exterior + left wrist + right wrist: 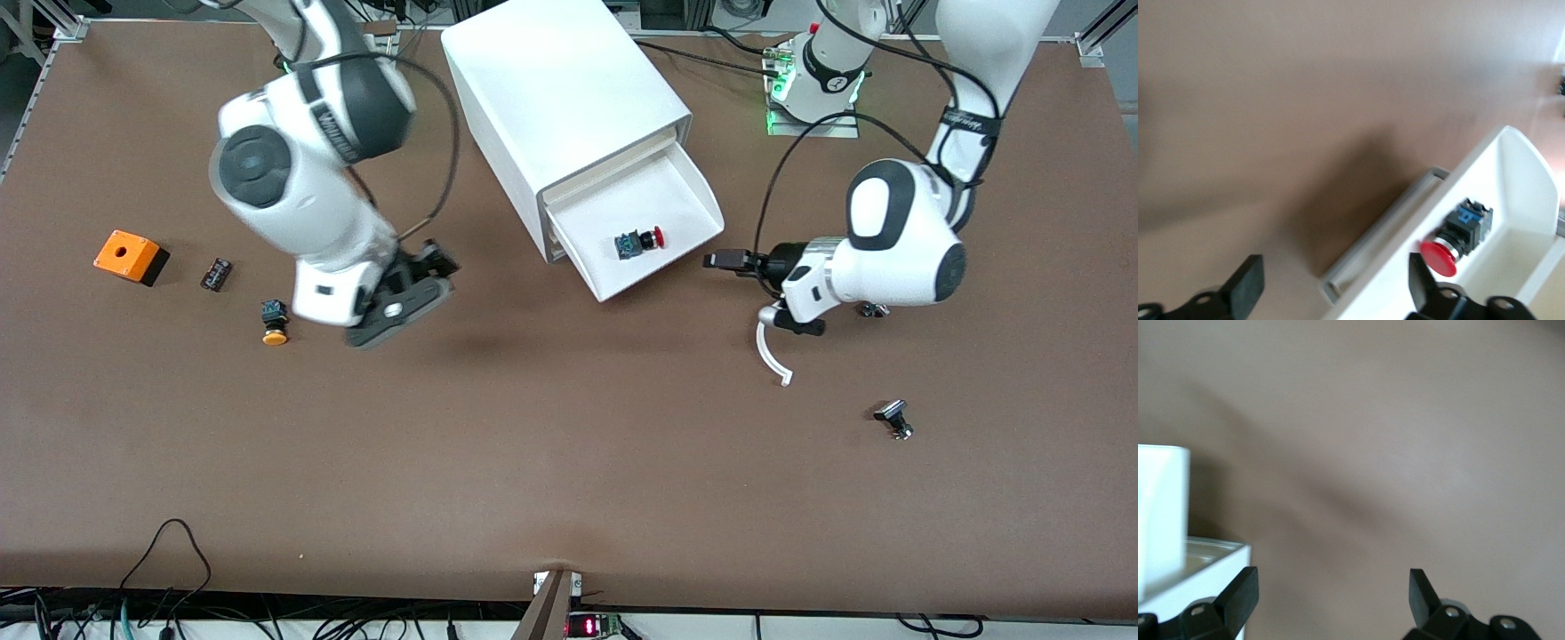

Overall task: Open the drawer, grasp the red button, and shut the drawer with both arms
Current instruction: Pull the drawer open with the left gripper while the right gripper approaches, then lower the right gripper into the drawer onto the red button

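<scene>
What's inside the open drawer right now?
Only the red-capped button lies in the drawer, on its side. The drawer's inner end, within the cabinet, is hidden.

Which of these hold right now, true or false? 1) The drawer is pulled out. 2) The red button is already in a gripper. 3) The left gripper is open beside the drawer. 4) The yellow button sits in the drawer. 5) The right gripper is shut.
1) True: the drawer stands out of the cabinet.
2) False: the red button lies loose in the drawer.
3) True: the left gripper is open, next to the drawer's front.
4) False: the yellow button lies on the table, by the right gripper.
5) False: its fingers are spread, holding nothing.
</scene>
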Controlling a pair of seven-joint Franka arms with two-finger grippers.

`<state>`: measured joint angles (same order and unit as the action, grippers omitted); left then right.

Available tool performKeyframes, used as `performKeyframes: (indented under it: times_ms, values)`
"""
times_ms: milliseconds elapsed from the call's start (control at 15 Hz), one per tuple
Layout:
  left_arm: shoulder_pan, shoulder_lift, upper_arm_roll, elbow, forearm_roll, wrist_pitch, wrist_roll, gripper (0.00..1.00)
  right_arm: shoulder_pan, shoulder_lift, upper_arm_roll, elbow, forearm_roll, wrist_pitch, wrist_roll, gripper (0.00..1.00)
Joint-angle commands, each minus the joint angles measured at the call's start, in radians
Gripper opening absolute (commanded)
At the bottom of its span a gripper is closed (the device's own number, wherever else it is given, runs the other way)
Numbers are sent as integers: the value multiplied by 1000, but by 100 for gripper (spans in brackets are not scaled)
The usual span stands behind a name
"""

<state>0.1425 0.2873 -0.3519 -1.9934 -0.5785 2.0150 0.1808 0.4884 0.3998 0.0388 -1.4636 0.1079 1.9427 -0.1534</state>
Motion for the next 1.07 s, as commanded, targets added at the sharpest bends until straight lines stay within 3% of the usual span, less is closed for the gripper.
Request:
performKeyframes:
  times_ms: [0,133,267,533,733,1000]
  values:
    - [78,-109,-1,60,101,-1,-15,100,60,76,1,118,9,-10,-110,100]
    - [114,-160,5,74,114,-4,-17,100,114,117,1,170,12,10,-239,100]
    - [121,-233,83,80,175,-51,-18,100,182,143,9,206,4,18,-313,100]
    - [117,-307,113,220,467,-296,-26,100,272,256,7,336,-16,24,-456,100]
    - [108,-321,120,266,635,-390,-53,100,315,317,4,384,-17,24,-551,100]
    - [106,-318,122,266,678,-387,-67,100,370,363,1,382,-37,22,-557,100]
